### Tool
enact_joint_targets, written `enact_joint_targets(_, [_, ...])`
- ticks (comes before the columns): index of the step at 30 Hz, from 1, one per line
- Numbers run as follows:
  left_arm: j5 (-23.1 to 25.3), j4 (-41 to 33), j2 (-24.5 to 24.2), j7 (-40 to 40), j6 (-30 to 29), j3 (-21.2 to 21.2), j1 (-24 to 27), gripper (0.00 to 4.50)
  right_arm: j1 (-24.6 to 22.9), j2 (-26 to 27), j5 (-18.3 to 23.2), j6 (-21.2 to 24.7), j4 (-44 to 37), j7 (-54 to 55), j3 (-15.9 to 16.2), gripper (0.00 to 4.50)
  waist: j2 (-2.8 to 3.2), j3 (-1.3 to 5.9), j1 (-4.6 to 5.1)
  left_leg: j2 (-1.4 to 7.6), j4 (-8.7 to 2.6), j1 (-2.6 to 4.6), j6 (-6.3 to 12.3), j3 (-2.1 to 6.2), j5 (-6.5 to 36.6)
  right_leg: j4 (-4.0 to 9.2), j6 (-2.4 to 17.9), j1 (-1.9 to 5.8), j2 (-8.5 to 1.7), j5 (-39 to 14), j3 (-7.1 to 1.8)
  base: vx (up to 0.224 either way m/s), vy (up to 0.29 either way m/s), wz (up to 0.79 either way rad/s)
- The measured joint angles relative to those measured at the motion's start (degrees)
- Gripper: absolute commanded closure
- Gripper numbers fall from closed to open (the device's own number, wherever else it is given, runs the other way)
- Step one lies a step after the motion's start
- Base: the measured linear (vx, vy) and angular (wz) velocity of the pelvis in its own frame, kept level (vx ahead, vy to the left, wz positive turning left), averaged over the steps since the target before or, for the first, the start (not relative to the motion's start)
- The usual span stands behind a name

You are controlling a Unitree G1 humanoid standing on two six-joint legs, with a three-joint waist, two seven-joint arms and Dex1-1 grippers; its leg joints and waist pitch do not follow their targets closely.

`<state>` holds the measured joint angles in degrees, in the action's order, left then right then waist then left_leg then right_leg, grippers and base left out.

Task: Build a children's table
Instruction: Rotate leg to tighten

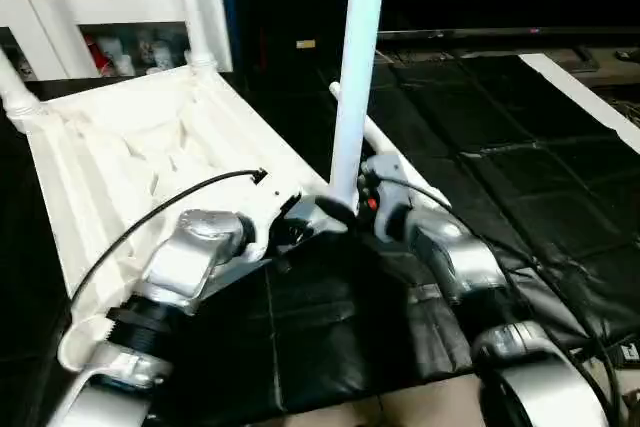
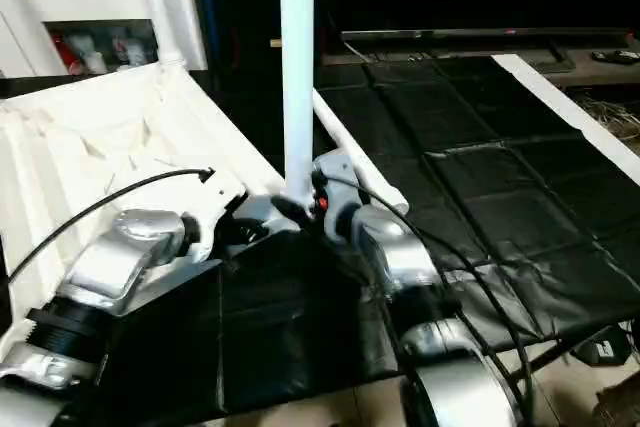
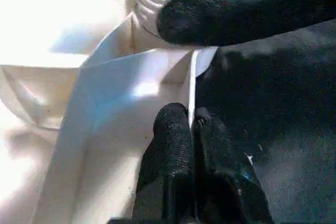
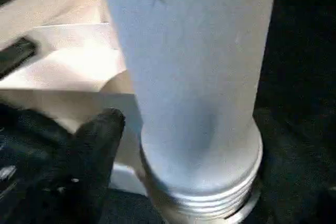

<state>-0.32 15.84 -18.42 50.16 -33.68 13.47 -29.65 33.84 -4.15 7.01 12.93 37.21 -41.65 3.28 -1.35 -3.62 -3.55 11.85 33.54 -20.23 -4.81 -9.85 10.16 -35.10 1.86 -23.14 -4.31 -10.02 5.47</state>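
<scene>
Leg upright at the near corner socket of the overturned tabletop, its long axis vertical and its threaded base meeting the socket right between the two claws. Right claw grips the leg low on the shaft, just above the socket, one black finger pressed against the white tube beside the ribbed collar. Left claw is pinched closed on the thin rim of the tabletop just beside that same corner, steadying it. The right arm is thus the one on the leg, and the next move looks like twisting or pressing it straight down into the socket. Two more legs already stand at the far corners of the tabletop. The tabletop lies ribbed side up on a black quilted mat, with a white cabinet beyond it.
</scene>
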Motion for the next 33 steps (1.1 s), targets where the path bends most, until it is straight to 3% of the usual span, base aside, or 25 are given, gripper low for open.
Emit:
enact_joint_targets(3, [-0.01, 0.14, -2.29, 3.83, 2.8, 1.1, 0.23, 4.5, -2.31, -3.32, 0.91, -0.01, -3.23, -5.91, 1.75, 0.04, -0.01, -0.01, -0.7, 0.01, 0.01, -0.07, 0.0, 0.02, 0.0, 0.01, -0.01, -0.01, 0.0, 0.0, 0.02, 0.0, 0.0, 0.0])
enact_joint_targets(11, [-0.75, 0.7, -8.71, 14.37, 10.32, 3.09, 0.55, 4.5, -5.11, -12.38, 2.39, -0.3, -7.44, -21.94, 4.43, 0.04, 0.01, -0.05, -2.72, 0.03, 0.16, -0.26, 0.02, 0.01, -0.02, 0.0, -0.01, 0.02, -0.02, 0.0, 0.01, 0.0, 0.0, 0.0])
enact_joint_targets(17, [-1.27, 0.69, -12.15, 21.4, 14.6, 5.02, 0.55, 4.5, -5.0, -16.43, 2.6, -0.33, -8.13, -29.03, 6.3, 0.04, 0.02, -0.05, -3.73, 0.05, 0.21, -0.31, 0.02, 0.0, -0.02, 0.0, -0.04, 0.11, -0.04, -0.02, 0.0, 0.0, 0.0, 0.0])
enact_joint_targets(22, [-1.45, 0.69, -13.93, 27.06, 17.63, 7.24, 0.55, 4.5, -4.2, -16.85, 2.57, -1.32, -8.32, -32.87, 8.41, 0.04, 0.01, -0.05, -4.57, 0.07, 0.22, -0.28, 0.02, 0.0, -0.02, -0.04, -0.04, 0.14, -0.04, -0.02, 0.0, 0.0, 0.0, 0.0])
enact_joint_targets(33, [-1.21, 0.82, -13.77, 29.28, 21.24, 9.25, 0.49, 4.5, -2.9, -15.53, 2.36, -3.59, -7.99, -37.31, 11.34, 0.19, 0.0, -0.04, -4.51, 0.09, 0.29, -0.27, 0.02, 0.01, -0.02, -0.13, -0.09, 0.17, -0.04, -0.05, -0.01, 0.0, 0.0, 0.0])
